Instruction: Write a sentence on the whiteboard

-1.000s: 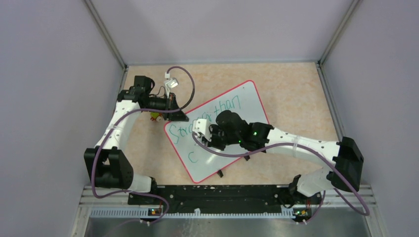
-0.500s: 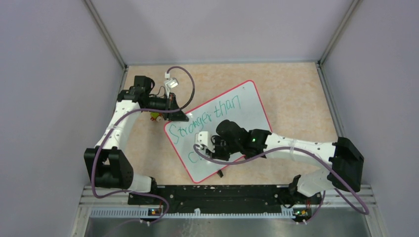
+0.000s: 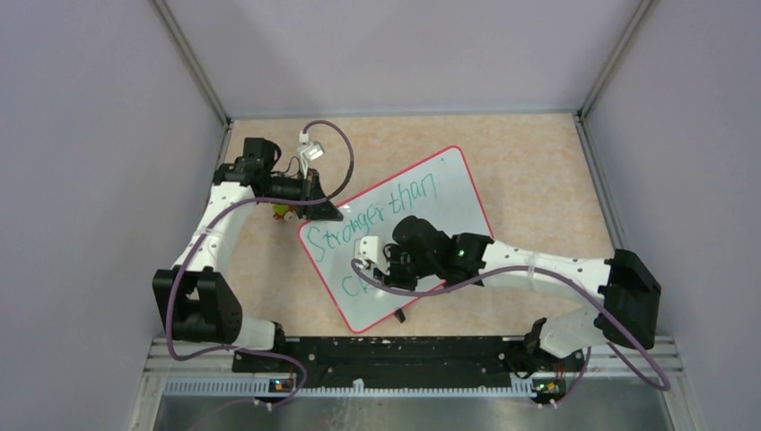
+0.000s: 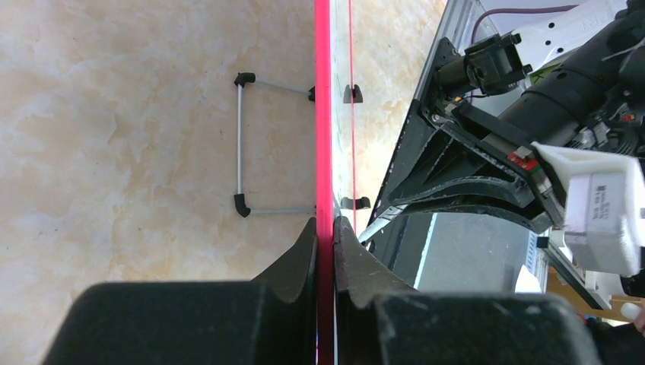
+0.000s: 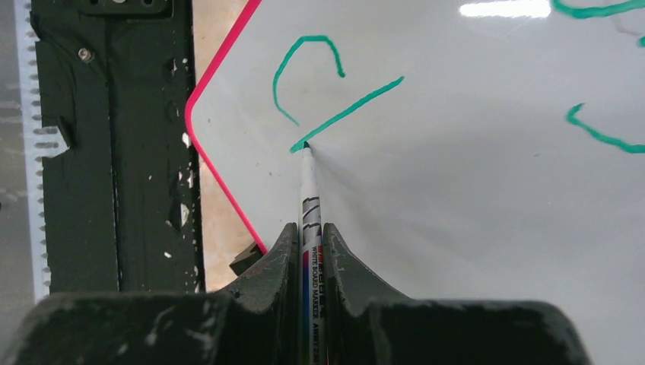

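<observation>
- Your right hand (image 5: pixel 309 232) pinches a marker (image 5: pixel 310 199), its tip touching the board (image 5: pixel 471 228) close to the board's near corner.
- The tip sits at the low end of a slanted green stroke, just beside a "C".
- The board lies slanted on the bench (image 3: pixel 538 171). The sentence (image 3: pixel 372 215) so far reads "Stronger than" on the top line.
- Your left hand (image 4: pixel 325 228) is clamped on the board's red rim at the far-left edge, with the board's wire stand behind it.
</observation>
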